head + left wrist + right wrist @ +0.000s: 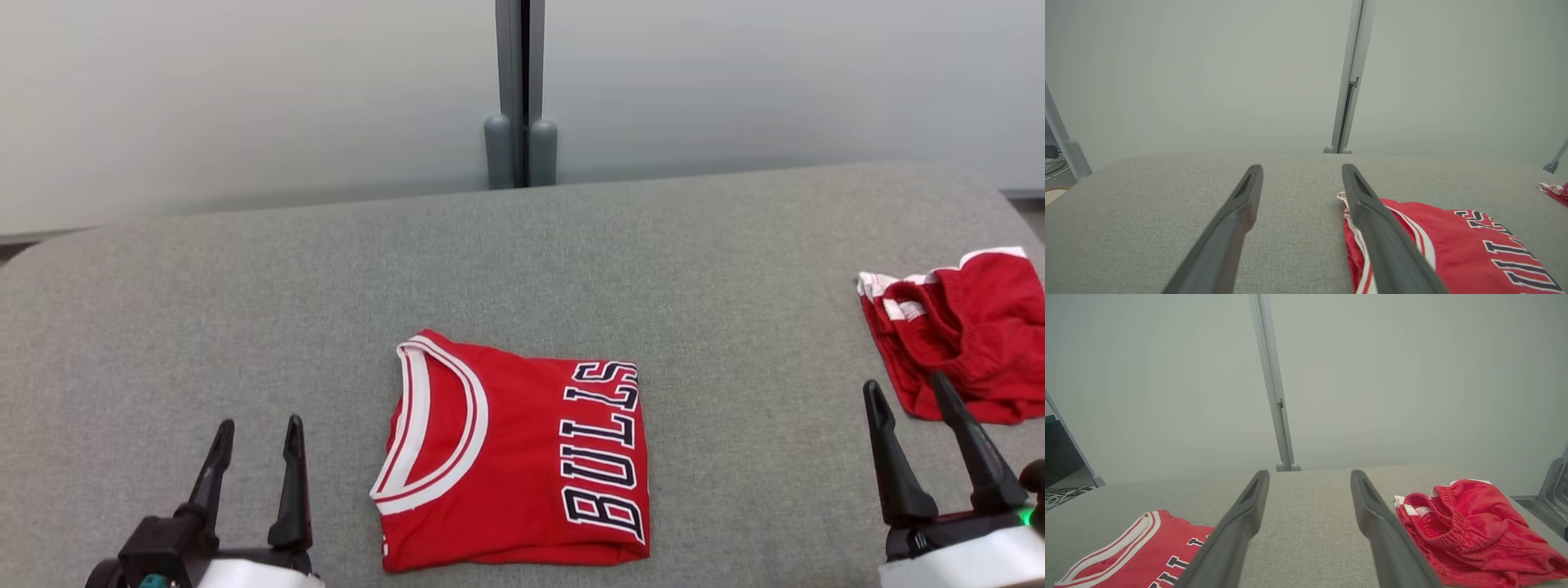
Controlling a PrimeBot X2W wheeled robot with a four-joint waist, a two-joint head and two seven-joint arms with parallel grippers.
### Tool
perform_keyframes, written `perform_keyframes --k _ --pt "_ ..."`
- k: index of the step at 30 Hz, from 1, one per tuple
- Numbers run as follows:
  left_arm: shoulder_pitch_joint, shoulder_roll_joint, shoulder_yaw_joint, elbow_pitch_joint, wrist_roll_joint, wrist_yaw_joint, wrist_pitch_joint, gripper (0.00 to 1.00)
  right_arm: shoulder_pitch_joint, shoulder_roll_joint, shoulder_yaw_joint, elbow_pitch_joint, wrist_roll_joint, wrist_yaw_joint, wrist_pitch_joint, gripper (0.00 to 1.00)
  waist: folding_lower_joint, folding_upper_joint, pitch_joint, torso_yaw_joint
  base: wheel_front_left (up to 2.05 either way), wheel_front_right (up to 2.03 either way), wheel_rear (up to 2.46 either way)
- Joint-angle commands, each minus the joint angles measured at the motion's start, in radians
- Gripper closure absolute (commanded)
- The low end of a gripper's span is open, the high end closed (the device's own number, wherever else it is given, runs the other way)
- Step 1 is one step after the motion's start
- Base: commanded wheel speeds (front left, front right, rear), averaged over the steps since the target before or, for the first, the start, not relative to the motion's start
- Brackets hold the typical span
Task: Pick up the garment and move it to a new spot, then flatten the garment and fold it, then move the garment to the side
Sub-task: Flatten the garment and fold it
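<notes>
Head view: both pincers released, folded jersey at centre

Spread wide and empty, the left pincer (260, 423) sits near the left side of the red jersey (522, 457), which lies folded flat mid-desk with its "BULLS" lettering up. The right pincer (905, 381) is likewise released and empty, just beside crumpled red shorts (963, 335) at the right edge of the grey fabric desk (245, 286)

A plain lab or office test bay: frosted panels (245, 98) on a metal post (506, 82) behind a grey cloth-covered table (245, 286).
</notes>
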Motion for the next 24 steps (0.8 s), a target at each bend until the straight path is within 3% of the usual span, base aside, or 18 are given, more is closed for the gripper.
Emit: perform_keyframes --k 1,10,24 --pt "0.024 0.005 0.003 0.003 -0.003 0.008 0.004 0.0 0.022 -0.004 -0.002 -0.005 -0.002 0.0 0.013 0.0 0.0 -0.0001 -0.038 -0.001 0.0 0.0 0.0" --pt "0.095 0.007 0.011 -0.008 -0.026 0.023 0.016 0.0 0.091 -0.015 -0.017 -0.028 0.003 0.0 0.055 0.0 0.0 -0.0001 -0.096 0.012 0.0 0.0 0.0" --pt "0.085 0.03 0.0 -0.014 -0.012 0.034 0.03 0.0 0.108 -0.018 -0.028 -0.039 0.005 0.0 0.075 0.0 0.0 -0.0001 -0.102 0.012 0.0 0.0 0.0"
